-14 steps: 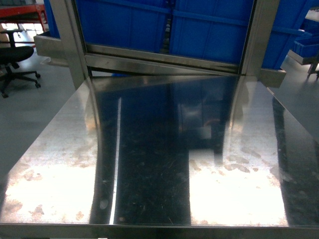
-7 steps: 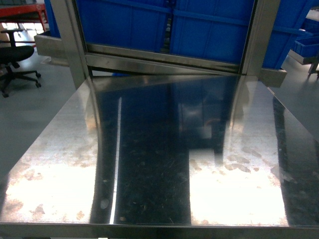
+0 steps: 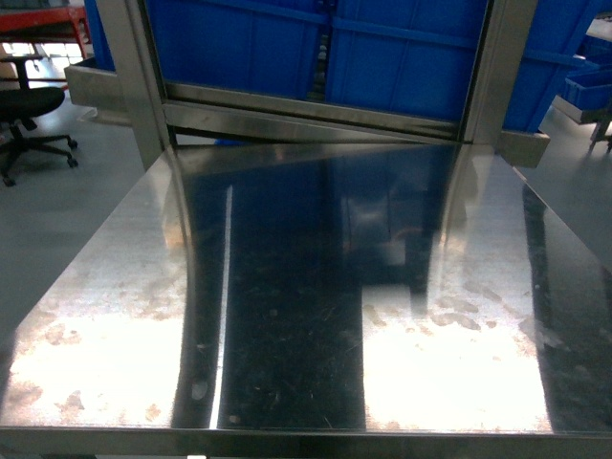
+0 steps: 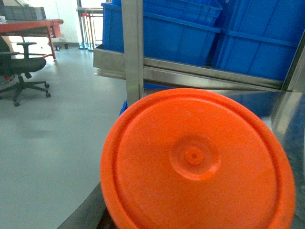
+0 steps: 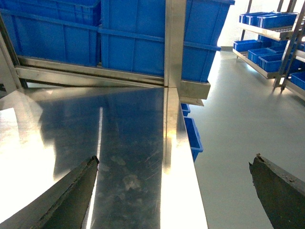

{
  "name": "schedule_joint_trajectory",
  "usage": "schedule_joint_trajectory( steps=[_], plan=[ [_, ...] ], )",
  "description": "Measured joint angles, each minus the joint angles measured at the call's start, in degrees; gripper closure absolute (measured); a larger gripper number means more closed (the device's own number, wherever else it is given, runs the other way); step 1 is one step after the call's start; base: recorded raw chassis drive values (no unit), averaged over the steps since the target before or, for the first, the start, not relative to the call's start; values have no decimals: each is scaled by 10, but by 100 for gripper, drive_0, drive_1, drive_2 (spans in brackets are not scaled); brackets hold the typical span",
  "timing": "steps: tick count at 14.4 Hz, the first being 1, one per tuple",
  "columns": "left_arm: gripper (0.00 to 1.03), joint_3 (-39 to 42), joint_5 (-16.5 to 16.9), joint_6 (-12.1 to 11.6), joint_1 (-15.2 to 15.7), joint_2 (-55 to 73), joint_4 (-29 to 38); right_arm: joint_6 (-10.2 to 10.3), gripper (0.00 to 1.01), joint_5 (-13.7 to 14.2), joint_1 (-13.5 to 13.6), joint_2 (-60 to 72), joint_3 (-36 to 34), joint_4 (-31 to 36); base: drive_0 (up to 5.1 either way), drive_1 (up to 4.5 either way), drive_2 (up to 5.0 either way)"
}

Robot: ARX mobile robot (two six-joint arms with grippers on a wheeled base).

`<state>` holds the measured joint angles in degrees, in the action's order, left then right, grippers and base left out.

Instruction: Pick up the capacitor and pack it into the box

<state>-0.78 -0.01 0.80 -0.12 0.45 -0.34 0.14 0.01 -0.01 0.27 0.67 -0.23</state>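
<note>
A round orange object point(image 4: 195, 162), seen end-on with a raised rim and a small centre dimple, fills the lower left wrist view; it may be the capacitor. It hides the left gripper's jaws, apart from a dark sliver at the bottom edge. My right gripper point(image 5: 175, 162) is open, its dark fingers point(image 5: 71, 195) spread wide over the right edge of the steel table point(image 5: 128, 143), with nothing between them. The head view shows only the bare shiny table point(image 3: 306, 316), with no gripper in it. The box is out of view.
Big blue bins point(image 3: 287, 48) stand behind a steel frame point(image 3: 143, 86) at the table's far edge. An office chair point(image 3: 29, 115) is on the grey floor at the left. Shelves with more blue bins point(image 5: 271, 33) stand at the right.
</note>
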Motion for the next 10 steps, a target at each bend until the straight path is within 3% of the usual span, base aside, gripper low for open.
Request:
schedule_joint_trajectory(
  steps=[10],
  plan=[
    [59,0,0,-2,0,0,0,0,3,0,0,0,0,-1,0,0,0]
  ],
)
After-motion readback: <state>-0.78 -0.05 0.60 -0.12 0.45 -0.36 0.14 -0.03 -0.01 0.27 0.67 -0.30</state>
